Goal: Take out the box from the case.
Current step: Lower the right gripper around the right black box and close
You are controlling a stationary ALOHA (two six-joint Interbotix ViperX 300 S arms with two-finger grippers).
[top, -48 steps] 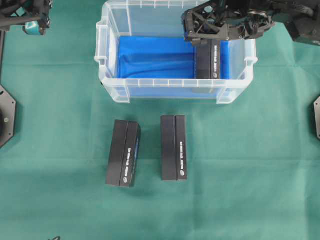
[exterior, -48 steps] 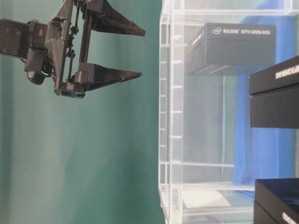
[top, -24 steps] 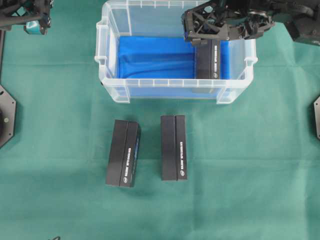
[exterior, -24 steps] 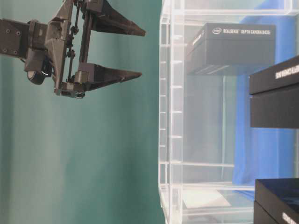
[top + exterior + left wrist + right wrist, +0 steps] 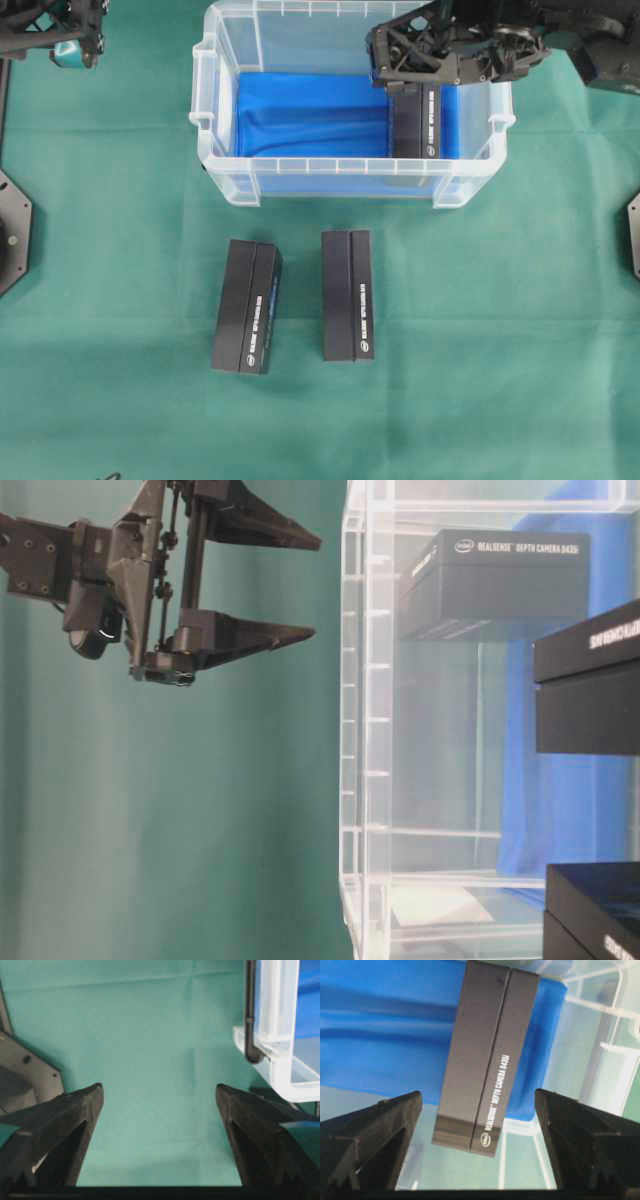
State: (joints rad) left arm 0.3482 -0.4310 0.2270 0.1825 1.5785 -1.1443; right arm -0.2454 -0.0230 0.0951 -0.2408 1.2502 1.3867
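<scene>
Two black rectangular cardboard boxes (image 5: pixel 247 306) (image 5: pixel 348 295) lay side by side on the green cloth tabletop (image 5: pixel 480 340), near side. Beyond them stood the large clear plastic case (image 5: pixel 350 178) with blue lining. One black box (image 5: pixel 417 121) remained inside at its right end, long axis running near-to-far. The right hand (image 5: pixel 400 62) hovered above that box's far end, fingers spread wide, holding nothing. The left hand (image 5: pixel 159 1102), far left, also spread, was well apart.
</scene>
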